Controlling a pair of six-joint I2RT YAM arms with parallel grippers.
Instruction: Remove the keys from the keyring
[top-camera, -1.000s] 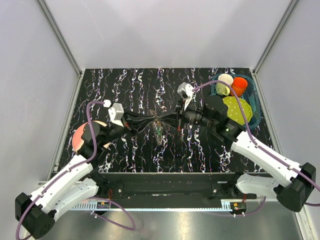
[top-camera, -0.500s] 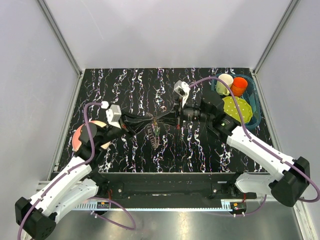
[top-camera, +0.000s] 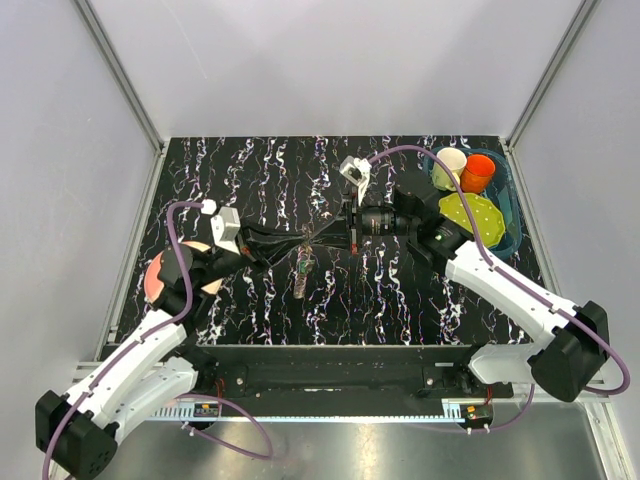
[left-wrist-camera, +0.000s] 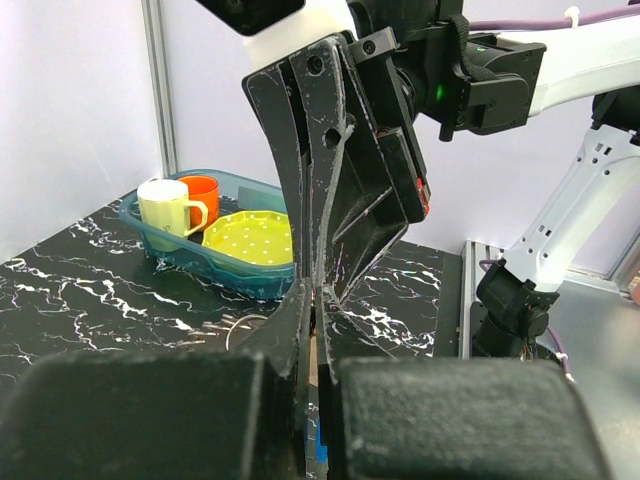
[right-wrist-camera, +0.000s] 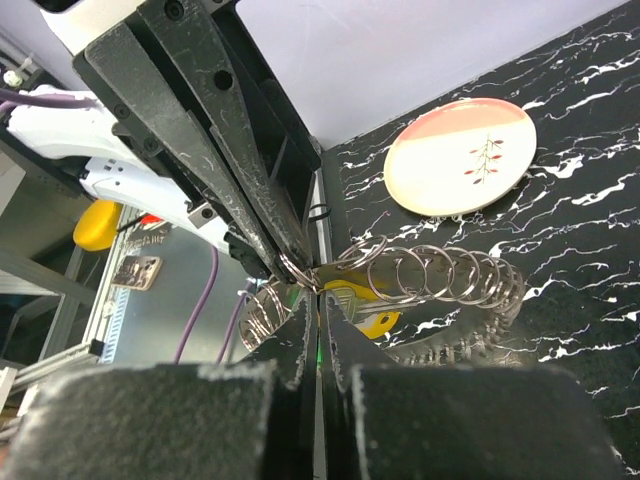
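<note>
Over on the left of the black marble table (top-camera: 400, 290) sits a pink plate (top-camera: 157, 278). Mid-table the left gripper (top-camera: 302, 238) is pinched shut on the keyring (top-camera: 303, 270), which hangs just under the tips. The right gripper (top-camera: 322, 234) meets it tip to tip, squeezed tight too, right by a yellow key (right-wrist-camera: 368, 318) — can't tell which bit it's nipping. Blue tray (top-camera: 516, 222) of cups far right.

The table (top-camera: 260, 170) is black with white marbled veins. Upper right in the right wrist view, the round plate (right-wrist-camera: 460, 155) is pink and cream with a dark sprig. Below it the keyring (right-wrist-camera: 440, 275) is silver, and one key (right-wrist-camera: 375, 322) has a yellow head. At left in the left wrist view sit a teal tray (left-wrist-camera: 215, 268), cream mug (left-wrist-camera: 165, 208), orange cup (left-wrist-camera: 205, 190) and yellow-green dotted plate (left-wrist-camera: 250, 235).
</note>
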